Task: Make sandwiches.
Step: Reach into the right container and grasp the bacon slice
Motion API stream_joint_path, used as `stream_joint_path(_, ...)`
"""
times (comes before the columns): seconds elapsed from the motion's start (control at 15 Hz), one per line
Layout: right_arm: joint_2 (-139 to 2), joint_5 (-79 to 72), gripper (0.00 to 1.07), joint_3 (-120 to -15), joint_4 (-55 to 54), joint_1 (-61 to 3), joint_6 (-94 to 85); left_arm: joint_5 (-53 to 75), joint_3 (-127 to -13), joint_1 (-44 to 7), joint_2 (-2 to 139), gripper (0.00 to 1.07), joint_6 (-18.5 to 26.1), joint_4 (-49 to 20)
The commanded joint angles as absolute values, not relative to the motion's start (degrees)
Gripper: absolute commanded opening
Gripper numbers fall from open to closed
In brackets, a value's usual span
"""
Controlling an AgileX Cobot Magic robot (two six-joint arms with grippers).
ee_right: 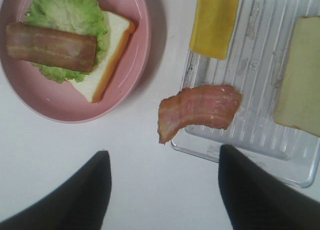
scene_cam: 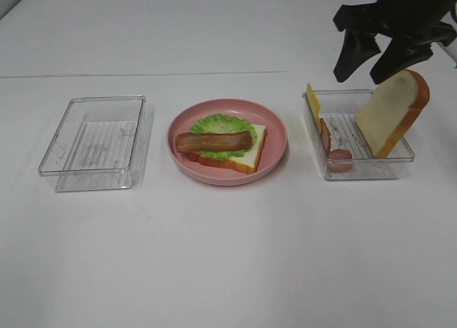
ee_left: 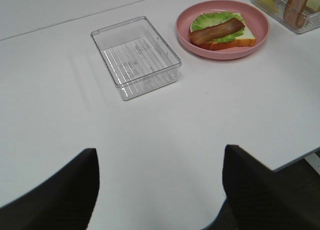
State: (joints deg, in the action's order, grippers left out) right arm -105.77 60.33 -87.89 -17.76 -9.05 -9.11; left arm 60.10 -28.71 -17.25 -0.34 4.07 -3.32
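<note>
Your right gripper [scene_cam: 360,78] hangs fingers-down above the right tray [scene_cam: 360,175], jaws apart and empty, your left gripper [ee_left: 160,190] hovers over the table [ee_left: 150,135], wide and empty, and the sandwich [scene_cam: 223,145] lies on the pink plate [scene_cam: 277,131].

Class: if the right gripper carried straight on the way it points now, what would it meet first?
Most likely the loose bacon strip draped over the rim of the clear tray, which lies just ahead of the open right gripper. Depth is unclear, so it might instead reach the bare table beside it.
</note>
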Motion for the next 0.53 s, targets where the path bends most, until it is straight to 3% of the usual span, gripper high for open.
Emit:
stream_joint_path(0.07,-110.9,63.3,0.59,-91.8,-16.7,-11.4,-6.7,59.6,-28.6,-17.3,-1.6,0.68,4.0,-3.4)
stream_joint_path(0.53,-120.7,66.5,0.58,-97.2,-15.5,-11.4,-3.3,59.6,-28.6,-17.3,-1.6,0.68,4.0,-3.4)
